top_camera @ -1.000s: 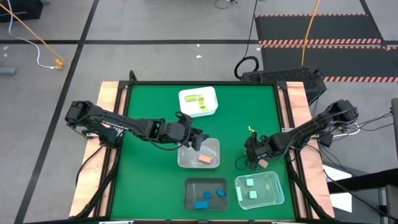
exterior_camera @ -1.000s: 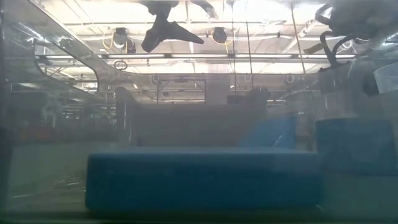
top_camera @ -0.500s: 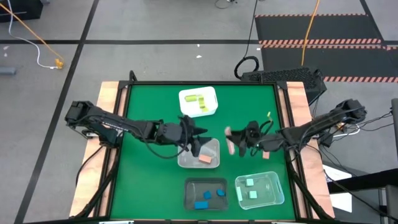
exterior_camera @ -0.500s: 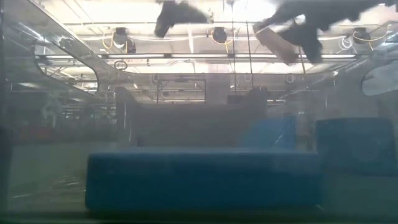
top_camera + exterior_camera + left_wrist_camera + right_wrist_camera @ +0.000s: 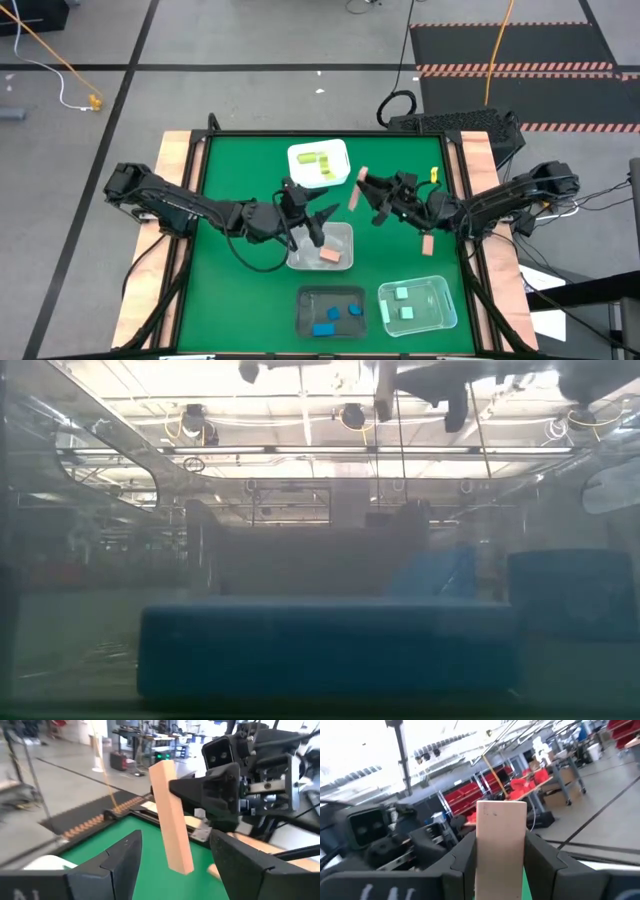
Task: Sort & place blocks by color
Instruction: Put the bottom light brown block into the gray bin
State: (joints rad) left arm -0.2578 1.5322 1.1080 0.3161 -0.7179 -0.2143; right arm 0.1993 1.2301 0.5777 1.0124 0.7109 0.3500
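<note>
The right claw (image 5: 362, 190) pinches a salmon-tan bar (image 5: 358, 188) between its fingers, held in the air above the green table (image 5: 230, 170), near 3 o'clock of the white tub (image 5: 319, 164). A second ago this claw sat low near the table's right edge by a tan block; half a second ago it was at mid-table, and now it is further toward 10 o'clock, with the bar tilted the other way. A tan block (image 5: 428, 243) lies on the table near the right arm, at 12 o'clock of the mint tub (image 5: 417, 304).

The left claw (image 5: 318, 220) stands spread and empty over the clear tub (image 5: 320, 247), facing the bar; its wrist view shows the bar (image 5: 171, 817) framed between its fingers (image 5: 127, 852). It has turned up toward 2 o'clock since a second ago. One tan block (image 5: 330, 257) lies in the clear tub, yellow-green bars (image 5: 318, 160) in the white tub, blue blocks (image 5: 334, 317) in the dark tub (image 5: 332, 311), unchanged.
</note>
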